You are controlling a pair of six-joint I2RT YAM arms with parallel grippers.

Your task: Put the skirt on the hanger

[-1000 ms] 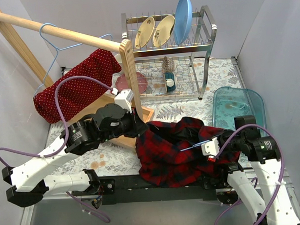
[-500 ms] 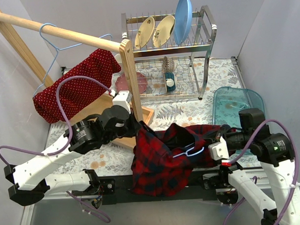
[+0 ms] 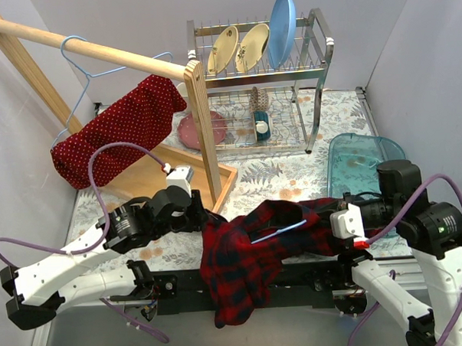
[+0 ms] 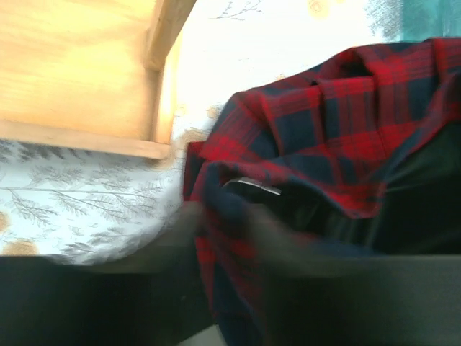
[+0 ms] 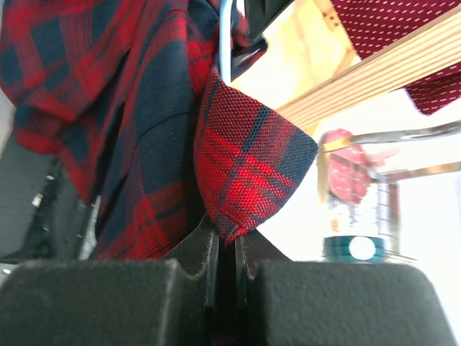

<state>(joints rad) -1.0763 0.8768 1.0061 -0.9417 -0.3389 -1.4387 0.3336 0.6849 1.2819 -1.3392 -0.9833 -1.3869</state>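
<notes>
At 6 o'clock the plaid shirt [image 3: 246,256] now spills over the near table edge; a second ago it lay further in, bunched on the cloth. Both arms have drawn it nearer and stretched it between them. The right gripper [image 5: 225,245], at 4 o'clock, is pinched tight on a fold of that shirt, with a pale wire hanger [image 3: 279,232] showing inside the cloth just above. The left gripper [image 3: 208,218], at 7 o'clock, is buried against the shirt's other end. Its own camera is smeared with motion, so I cannot tell whether its jaws are clamped or parted.

The dotted garment has not moved. It hangs at 10 o'clock, draped over the blue hanger [image 3: 74,65] hooked on the wooden rail [image 3: 95,50]. The task is still under way, and this motion concerns only the shirt.

The table wears a floral cloth [image 3: 292,170]. A wooden tray [image 3: 151,176] sits under the rail, and a teal tub [image 3: 365,163] lies at 3 o'clock. A wire dish rack [image 3: 318,69] with plates stands at 12 o'clock. Plain pale walls [image 3: 425,57] close in on three sides.
</notes>
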